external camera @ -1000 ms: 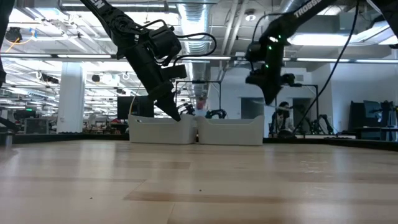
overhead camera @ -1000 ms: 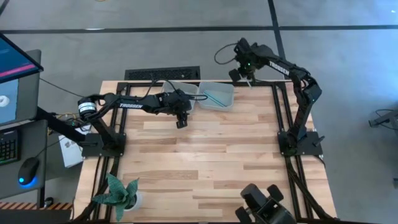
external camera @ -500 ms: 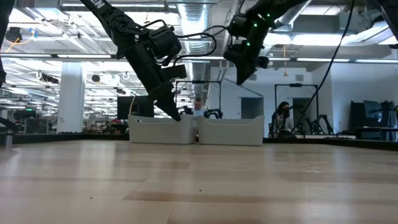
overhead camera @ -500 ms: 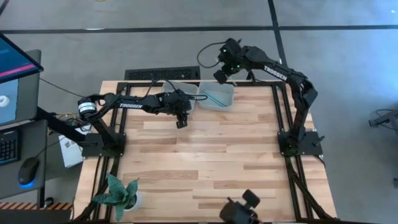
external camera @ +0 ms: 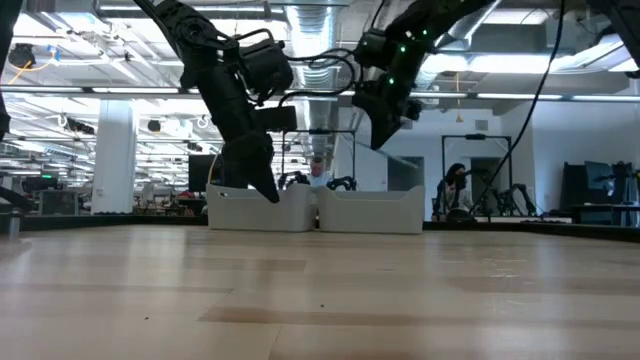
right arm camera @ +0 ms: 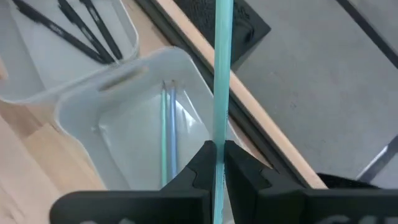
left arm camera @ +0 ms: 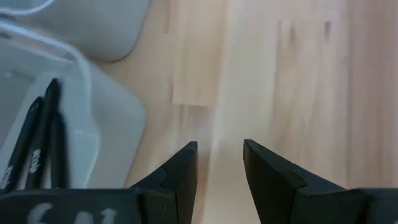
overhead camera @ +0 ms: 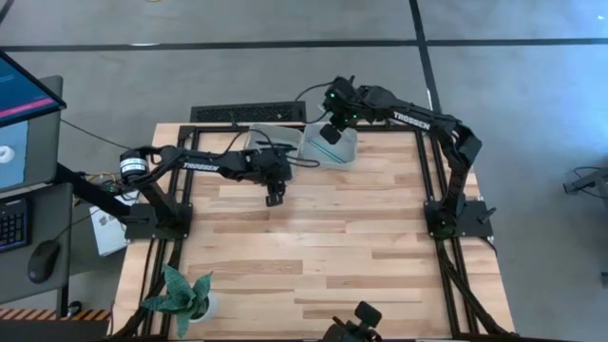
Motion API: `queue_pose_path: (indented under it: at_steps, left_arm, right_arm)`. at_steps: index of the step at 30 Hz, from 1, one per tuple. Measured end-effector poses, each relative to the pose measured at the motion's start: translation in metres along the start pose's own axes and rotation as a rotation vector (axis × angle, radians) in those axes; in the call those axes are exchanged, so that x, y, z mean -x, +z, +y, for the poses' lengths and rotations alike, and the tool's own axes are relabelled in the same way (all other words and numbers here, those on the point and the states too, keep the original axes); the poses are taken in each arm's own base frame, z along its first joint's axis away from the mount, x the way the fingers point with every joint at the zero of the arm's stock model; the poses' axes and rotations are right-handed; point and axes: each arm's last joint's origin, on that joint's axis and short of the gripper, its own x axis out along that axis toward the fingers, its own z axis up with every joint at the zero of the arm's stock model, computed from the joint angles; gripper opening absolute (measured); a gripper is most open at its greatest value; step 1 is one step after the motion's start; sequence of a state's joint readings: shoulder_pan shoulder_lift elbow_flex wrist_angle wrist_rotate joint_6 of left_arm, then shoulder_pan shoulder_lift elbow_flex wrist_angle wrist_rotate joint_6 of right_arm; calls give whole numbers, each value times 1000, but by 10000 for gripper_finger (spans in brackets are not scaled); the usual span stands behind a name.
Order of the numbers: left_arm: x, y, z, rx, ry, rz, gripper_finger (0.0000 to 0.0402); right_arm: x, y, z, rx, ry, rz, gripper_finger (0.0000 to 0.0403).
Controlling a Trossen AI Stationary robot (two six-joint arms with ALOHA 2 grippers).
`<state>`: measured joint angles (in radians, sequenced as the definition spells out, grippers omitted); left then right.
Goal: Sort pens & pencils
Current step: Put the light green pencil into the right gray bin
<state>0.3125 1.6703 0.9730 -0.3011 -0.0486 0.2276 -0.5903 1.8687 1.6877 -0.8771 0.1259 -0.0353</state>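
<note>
- Table top (overhead camera: 313, 237) is showing pale wooden planks with a smooth, faintly sheened finish.
- Right bin (right arm camera: 118, 118) and left bin (right arm camera: 37, 74) are appearing as white, slightly translucent plastic with a soft gloss.
- Teal stick (right arm camera: 222, 74) in the right gripper (right arm camera: 216, 163) is looking smooth and semi-glossy.
- Black sticks (left arm camera: 37, 146) are reading as dark matt plastic with pale print.
- Left gripper (left arm camera: 219, 163) fingers (left arm camera: 267, 171) are presenting matt black plastic.
- Table frame (overhead camera: 432, 171) is looking like black metal rail.
- Floor (overhead camera: 237, 76) is appearing as grey, matt concrete.
</note>
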Motion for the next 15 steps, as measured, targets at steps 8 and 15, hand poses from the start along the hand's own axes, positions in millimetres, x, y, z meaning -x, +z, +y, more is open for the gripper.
queue_pose_path:
  at_steps: [8,15]
  left_arm:
    - [5,5,-9,-20,-2,-31,122]
    - [26,13,-5,-13,28,-116,122]
  right_arm:
    - [-24,-17,4,5,26,39,47]
    - [-38,-27,7,22,51,44,47]
